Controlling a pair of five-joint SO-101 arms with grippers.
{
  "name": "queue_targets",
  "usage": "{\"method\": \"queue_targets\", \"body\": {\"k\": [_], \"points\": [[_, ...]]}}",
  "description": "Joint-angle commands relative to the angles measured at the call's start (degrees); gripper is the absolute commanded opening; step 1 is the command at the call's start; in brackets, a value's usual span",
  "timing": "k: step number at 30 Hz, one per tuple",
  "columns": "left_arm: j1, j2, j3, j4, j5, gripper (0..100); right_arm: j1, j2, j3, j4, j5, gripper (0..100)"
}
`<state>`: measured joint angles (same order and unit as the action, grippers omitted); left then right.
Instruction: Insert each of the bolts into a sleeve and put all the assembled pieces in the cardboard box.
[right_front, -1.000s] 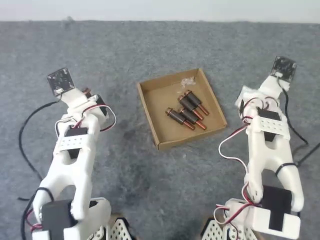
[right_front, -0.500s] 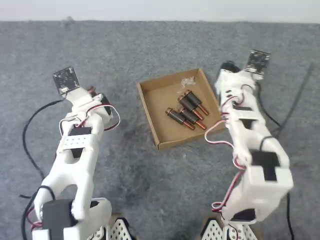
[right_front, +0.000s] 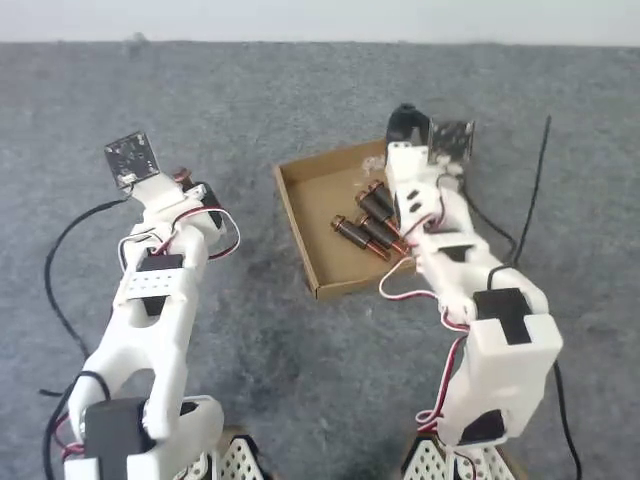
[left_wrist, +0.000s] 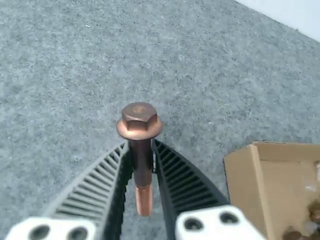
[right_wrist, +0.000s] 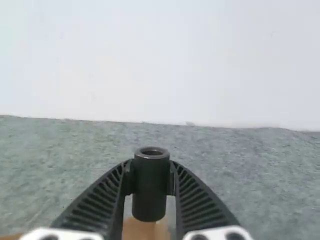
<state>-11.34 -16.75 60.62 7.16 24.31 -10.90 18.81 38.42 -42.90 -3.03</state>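
Left claw (left_wrist: 140, 150) pinches a copper bolt (left_wrist: 139, 125) by its shank, over the left half of the grey table (right_front: 250, 90) and well apart from the box (right_front: 293, 222). The hex head sticks out past the fingertips, and the plain end points back toward the wrist.

At the middle of the table sits the open cardboard box, with four assembled pieces (right_front: 372, 228) lying side by side on its floor.

Over the box's far right corner, the right claw (right_wrist: 150, 175) is pressed onto a black sleeve (right_wrist: 150, 190), held with its open end showing.

Judging by this, the step in hand is joining another pair: each arm carries one half, and they are not yet brought together. The next move calls for bringing the two claws close, lining the bolt's plain end up with the sleeve's bore and sliding it in straight. At present the head leads, so the bolt would need turning first.

From the left wrist, the grip on the shank and one box corner are plain; from above, the bolt is just a copper glint. From the right wrist, the sleeve's hollow mouth shows against the grey table (right_wrist: 160, 55). From above, the finished pieces and the gap between the arms can be seen.
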Motion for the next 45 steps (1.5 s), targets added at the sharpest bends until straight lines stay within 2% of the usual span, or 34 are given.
{"method": "queue_targets", "body": {"k": [1, 6, 12, 27, 45], "points": [[0.4, -0.4, -3.0, -1.6, -0.1, 1, -1.9, -3.6, 4.3, -6.8, 0.9, 0.6], [0.4, -0.4, -3.0, -1.6, -0.1, 1, -4.1, -3.6, 14.9, -15.7, 0.9, 0.6], [0.4, -0.4, -3.0, -1.6, -0.1, 1, -10.1, -3.6, 27.5, -27.9, 0.8, 0.6], [1.5, -0.4, -2.8, -1.6, -0.1, 1, -21.5, -3.6, 49.9, -56.7, 0.6, 0.6], [2.3, -0.3, -2.7, -1.6, -0.1, 1, -25.0, -3.0, 54.9, -57.7, 0.5, 0.6]]}}
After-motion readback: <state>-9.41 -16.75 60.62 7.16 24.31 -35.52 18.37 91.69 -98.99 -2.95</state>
